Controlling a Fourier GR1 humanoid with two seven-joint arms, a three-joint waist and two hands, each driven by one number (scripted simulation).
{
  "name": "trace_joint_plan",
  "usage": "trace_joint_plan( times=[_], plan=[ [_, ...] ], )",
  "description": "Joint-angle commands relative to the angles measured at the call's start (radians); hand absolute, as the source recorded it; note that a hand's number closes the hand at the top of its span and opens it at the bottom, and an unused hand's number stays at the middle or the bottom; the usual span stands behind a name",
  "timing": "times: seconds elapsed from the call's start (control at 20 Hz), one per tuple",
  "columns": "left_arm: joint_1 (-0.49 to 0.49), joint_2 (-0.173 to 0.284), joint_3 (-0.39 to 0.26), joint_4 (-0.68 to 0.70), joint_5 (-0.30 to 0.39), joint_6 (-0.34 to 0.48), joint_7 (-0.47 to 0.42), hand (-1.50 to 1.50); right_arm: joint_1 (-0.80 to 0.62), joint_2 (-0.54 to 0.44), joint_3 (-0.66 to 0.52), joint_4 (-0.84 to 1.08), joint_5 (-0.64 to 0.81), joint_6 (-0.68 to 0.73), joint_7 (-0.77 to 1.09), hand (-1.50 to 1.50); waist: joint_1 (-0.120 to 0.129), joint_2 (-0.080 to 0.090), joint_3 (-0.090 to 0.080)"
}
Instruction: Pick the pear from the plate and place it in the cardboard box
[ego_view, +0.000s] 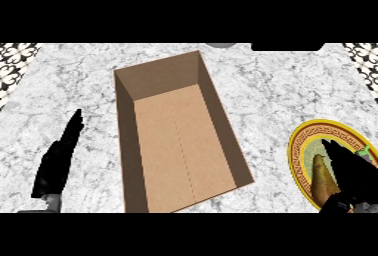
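Open cardboard box (184, 145) at the middle of the marble desk (280, 85), its long axis running away from the viewer. Gold-rimmed plate (299, 145) at the right edge, well apart from the box. Pear (323, 175) lying on the plate, brownish, pointed end up. Right hand (353, 172) over the plate, touching the pear's right side; curl of its fingers impossible to tell. Left hand (57, 157) resting left of the box, fingers straight, released.

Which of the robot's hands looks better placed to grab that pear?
The right hand. It is over the plate, right beside the pear. The left hand rests open on the far side of the cardboard box.
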Motion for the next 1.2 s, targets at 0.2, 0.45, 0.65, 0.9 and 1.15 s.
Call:
trace_joint_plan(
  times=[0.2, 0.45, 0.65, 0.9, 1.15],
  plan=[
    [-0.045, -0.047, 0.027, 0.029, -0.040, -0.028, 0.016, 0.00, 0.045, 0.061, -0.029, 0.056, 0.103, -0.018, -0.081, -1.50, -0.002, 0.000, 0.000],
    [-0.002, -0.044, 0.071, 0.011, -0.037, -0.067, -0.022, 0.00, 0.001, 0.126, -0.032, 0.088, 0.160, -0.006, -0.078, -1.50, 0.001, 0.000, 0.000],
    [0.036, -0.028, 0.093, -0.020, -0.023, -0.109, -0.040, 0.00, 0.043, 0.114, -0.066, 0.150, 0.185, -0.088, -0.184, -1.50, 0.001, 0.000, 0.000],
    [-0.075, -0.054, 0.124, 0.081, -0.046, -0.111, -0.006, 0.00, 0.056, 0.119, -0.118, 0.105, 0.187, -0.014, -0.195, -1.50, -0.003, 0.000, 0.000],
    [-0.053, -0.069, 0.115, 0.013, -0.077, -0.114, 0.046, 0.00, 0.008, 0.134, -0.132, 0.193, 0.219, 0.004, -0.237, -1.50, -0.001, 0.000, 0.000]
  ],
)
